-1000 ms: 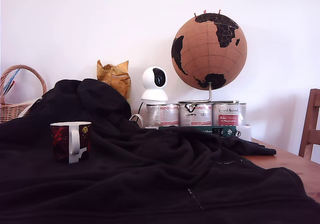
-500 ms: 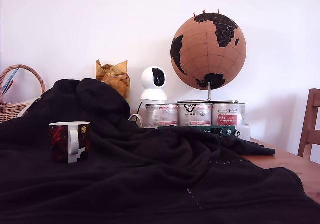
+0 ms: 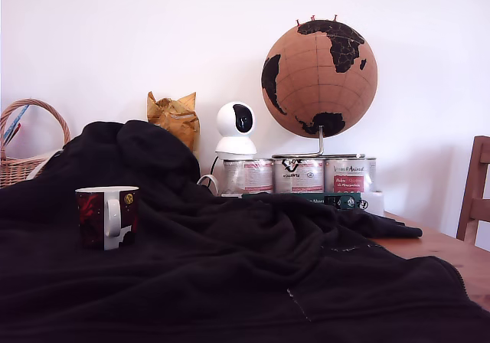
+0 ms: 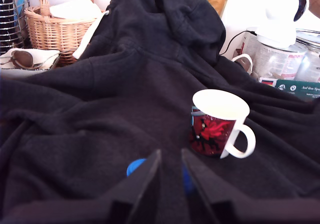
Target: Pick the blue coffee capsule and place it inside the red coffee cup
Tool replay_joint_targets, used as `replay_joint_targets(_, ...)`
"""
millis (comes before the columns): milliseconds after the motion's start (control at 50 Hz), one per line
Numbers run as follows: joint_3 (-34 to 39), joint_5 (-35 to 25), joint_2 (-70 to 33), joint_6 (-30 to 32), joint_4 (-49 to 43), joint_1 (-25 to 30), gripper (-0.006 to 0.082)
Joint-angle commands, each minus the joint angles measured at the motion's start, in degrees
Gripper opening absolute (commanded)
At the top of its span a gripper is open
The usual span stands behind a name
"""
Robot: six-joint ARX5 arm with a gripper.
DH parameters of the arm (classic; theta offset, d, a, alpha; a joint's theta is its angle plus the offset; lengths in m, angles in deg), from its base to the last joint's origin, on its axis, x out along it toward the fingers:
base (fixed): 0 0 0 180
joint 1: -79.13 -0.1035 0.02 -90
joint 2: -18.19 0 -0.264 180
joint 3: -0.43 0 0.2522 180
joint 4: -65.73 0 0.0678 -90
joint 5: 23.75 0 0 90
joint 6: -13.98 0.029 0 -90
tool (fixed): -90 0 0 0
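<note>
Everywhere, black fleece (image 3: 253,274) drapes the table (image 3: 448,247) beneath the red coffee cup (image 3: 107,217).

Black fleece garment (image 3: 253,274) is spread over the wooden table (image 3: 459,259) and covers most of it; bare wood shows only at the exterior view's right. Behind the fleece, three silver tin cans (image 3: 298,174) stand in a row, with a cork globe (image 3: 320,79) on a metal stand above them. White dome camera (image 3: 236,129) sits on top of the leftmost can. Crumpled yellow paper bag (image 3: 174,115) to the left of it. Wicker basket (image 3: 19,163) at far left. Wooden chair (image 3: 476,197) at right edge.
</note>
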Motion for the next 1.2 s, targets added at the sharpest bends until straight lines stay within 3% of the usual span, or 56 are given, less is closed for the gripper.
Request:
replay_joint_targets(0, 0.5, 0.0, -3.1, 1.6, 4.0, 0.2, 0.0632)
replay_joint_targets(500, 0.1, 0.0, -32.5, 5.4, 29.2, 0.2, 0.0623)
replay_joint_targets(660, -3.7, -0.1, -40.2, 7.4, 30.3, 0.2, 0.0572)
replay_joint_targets(1000, -12.2, -0.9, -53.3, 9.2, 31.1, 0.2, 0.0568)
replay_joint_targets(1100, -13.6, -1.0, -56.2, 9.2, 30.9, 0.2, 0.0497)
replay_joint_targets(1180, -14.3, -1.0, -57.7, 9.2, 30.9, 0.2, 0.0387)
